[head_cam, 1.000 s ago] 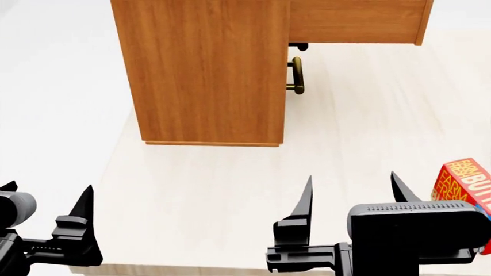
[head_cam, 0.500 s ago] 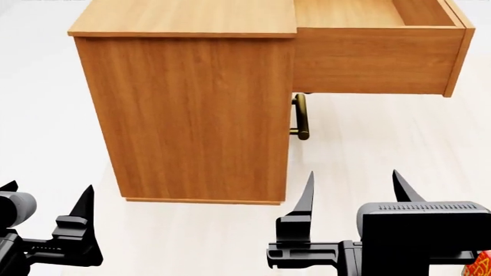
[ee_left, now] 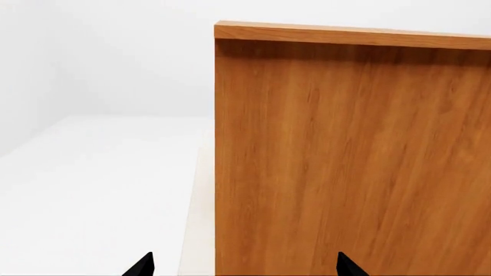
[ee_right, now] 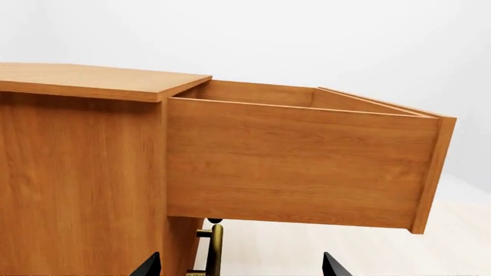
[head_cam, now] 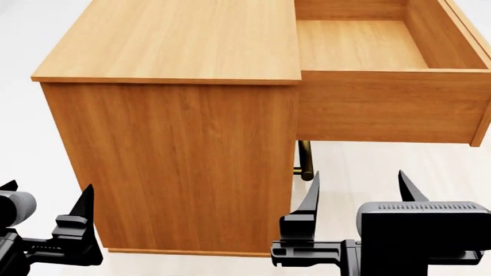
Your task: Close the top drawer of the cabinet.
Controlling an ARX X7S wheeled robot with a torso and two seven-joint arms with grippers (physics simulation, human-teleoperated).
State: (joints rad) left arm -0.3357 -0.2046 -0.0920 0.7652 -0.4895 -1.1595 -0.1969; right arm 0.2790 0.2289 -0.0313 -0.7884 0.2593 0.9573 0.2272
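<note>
The top drawer (head_cam: pixel 383 103) sticks far out of the cabinet (head_cam: pixel 176 155), toward 3 o'clock in the head view, and it looks empty inside. It is hard wood, so it will not bend or break. It probably slides easily with a steady push. The best place to push looks like its flat front board at the far 3 o'clock end, pushing toward 9 o'clock; its handle cannot be seen in any view. Both grippers are spread wide and hold nothing: the left gripper (head_cam: pixel 46 215) sits at 7 o'clock, the right gripper (head_cam: pixel 357 195) at 5 o'clock, below the drawer. Only the head view looks down into the drawer. The right wrist view shows its long side and the lower handle (ee_right: pixel 215 248) underneath. The left wrist view shows only the cabinet's plain side.
</note>
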